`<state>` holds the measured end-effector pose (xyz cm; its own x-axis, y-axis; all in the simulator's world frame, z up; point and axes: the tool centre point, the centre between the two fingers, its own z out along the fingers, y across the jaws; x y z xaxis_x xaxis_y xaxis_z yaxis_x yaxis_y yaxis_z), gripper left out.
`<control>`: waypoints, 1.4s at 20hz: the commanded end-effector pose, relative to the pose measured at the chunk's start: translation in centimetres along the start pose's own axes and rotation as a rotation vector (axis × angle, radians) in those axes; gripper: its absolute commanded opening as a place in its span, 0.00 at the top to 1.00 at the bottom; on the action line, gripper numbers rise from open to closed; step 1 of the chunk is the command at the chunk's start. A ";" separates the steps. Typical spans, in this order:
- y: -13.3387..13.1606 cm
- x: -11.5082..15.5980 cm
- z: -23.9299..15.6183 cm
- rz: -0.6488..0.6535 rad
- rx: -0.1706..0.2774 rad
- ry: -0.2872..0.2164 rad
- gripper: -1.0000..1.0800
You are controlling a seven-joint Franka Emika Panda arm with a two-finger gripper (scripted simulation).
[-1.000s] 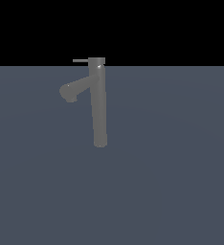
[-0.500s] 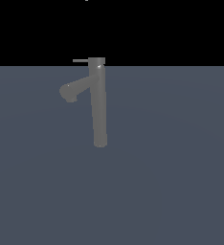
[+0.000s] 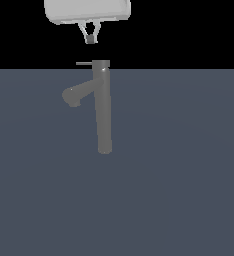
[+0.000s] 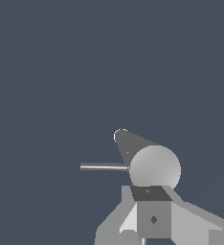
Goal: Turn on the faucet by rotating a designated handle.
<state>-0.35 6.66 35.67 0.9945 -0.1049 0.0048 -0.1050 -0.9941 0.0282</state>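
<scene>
Bare floor [image 3: 189, 200]; gripper [image 3: 91, 39] above faucet [image 3: 103, 110].

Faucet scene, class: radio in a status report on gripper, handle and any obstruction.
Gripper above the faucet, touching nothing; open or shut unclear. Handle horizontal, untouched. Nothing between them.

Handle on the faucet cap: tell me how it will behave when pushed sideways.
The handle is a thin smooth rod, so the gripper above may slip along it. It probably pivots about the faucet cap rather than bending. The tall upright column looks fixed, unlikely to tip.
</scene>
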 end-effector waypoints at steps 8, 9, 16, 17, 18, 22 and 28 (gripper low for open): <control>-2.2 3.5 4.5 0.023 0.023 -0.004 1.00; -2.3 3.7 4.8 0.025 0.024 -0.004 1.00; -2.7 4.1 5.5 0.029 0.028 -0.005 1.00; -2.7 4.1 5.5 0.029 0.028 -0.005 1.00; -2.7 4.1 5.5 0.029 0.028 -0.005 1.00; -3.0 3.2 5.5 0.029 0.028 -0.006 1.00; -3.6 1.2 5.5 0.029 0.028 -0.005 1.00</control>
<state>1.72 9.76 30.06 0.9910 -0.1337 -0.0005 -0.1337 -0.9910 0.0002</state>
